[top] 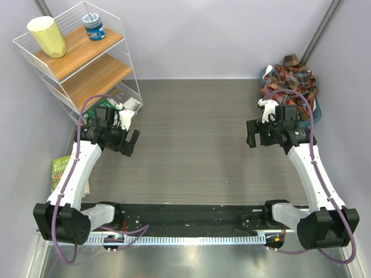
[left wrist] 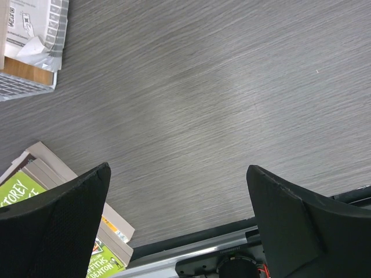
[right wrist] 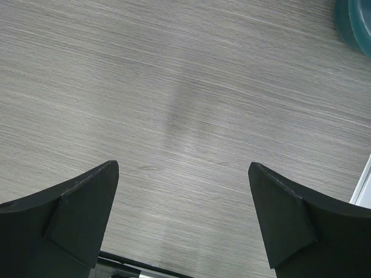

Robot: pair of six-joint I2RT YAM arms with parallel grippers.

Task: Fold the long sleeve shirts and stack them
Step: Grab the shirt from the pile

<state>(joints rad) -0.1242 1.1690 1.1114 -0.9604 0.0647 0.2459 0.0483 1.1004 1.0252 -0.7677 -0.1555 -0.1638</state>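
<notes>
Both arms up over the table (top: 191, 127); left gripper (top: 132, 143) on the left side, right gripper (top: 251, 134) on the right, fingers turned in towards the middle; the plaid shirt (top: 290, 81) sits heaped in the teal basket (top: 316, 110) at the far right corner, bunched and unfolded, spilling over the rim; it lies just behind the right arm's wrist, on the side away from the fingertips, not touching them.

Down the right wrist view: right gripper (right wrist: 184, 214) with jaws spread wide, holding nothing; only grey woodgrain shows between the two black fingers (right wrist: 75, 220); a sliver of the teal basket (right wrist: 355, 23) shows in the top right corner, outside the jaws; the shirt itself is out of this view.

Left wrist view: left gripper (left wrist: 179, 223) also spread wide and holding nothing; bare table between the fingers (left wrist: 58, 226); books (left wrist: 23, 191) by the left finger; the wire shelf (top: 87, 58) stands beyond it; the plaid shirt is well apart from this gripper, across the table.
</notes>
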